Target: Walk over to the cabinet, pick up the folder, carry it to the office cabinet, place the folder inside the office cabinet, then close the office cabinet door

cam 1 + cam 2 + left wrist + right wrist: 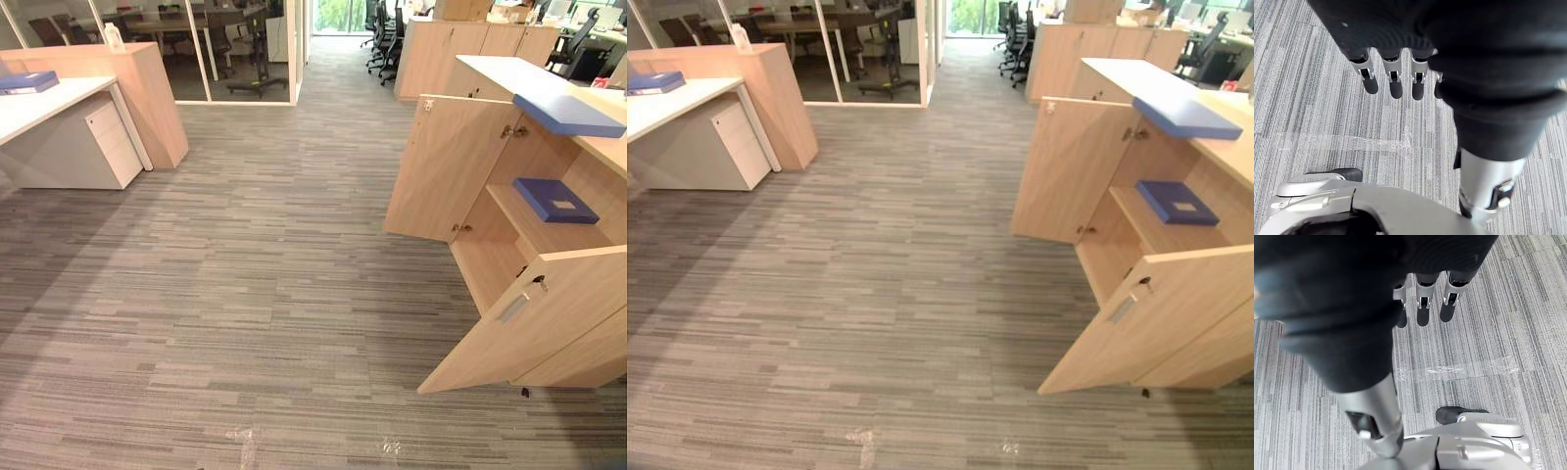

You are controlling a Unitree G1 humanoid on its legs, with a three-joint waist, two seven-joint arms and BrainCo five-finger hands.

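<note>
Left eye view: folder (554, 200) lies inside the open office cabinet (485, 269), your left hand (1393, 83) and right hand (1422, 313) hang straight-fingered and empty, but fetching and placing a folder, then closing the door (534, 318), are still left.

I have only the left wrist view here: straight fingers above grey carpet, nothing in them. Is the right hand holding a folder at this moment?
Observer: No. The right hand hangs over the carpet with straight fingers and holds nothing.
Operator: Then where is a folder to pick up?
Observer: A blue folder lies on the white desk at the far left of the room.
Operator: And the cabinet, is it ready to receive it?
Observer: The cabinet is on the right; its near door and far door both stand open.
</note>
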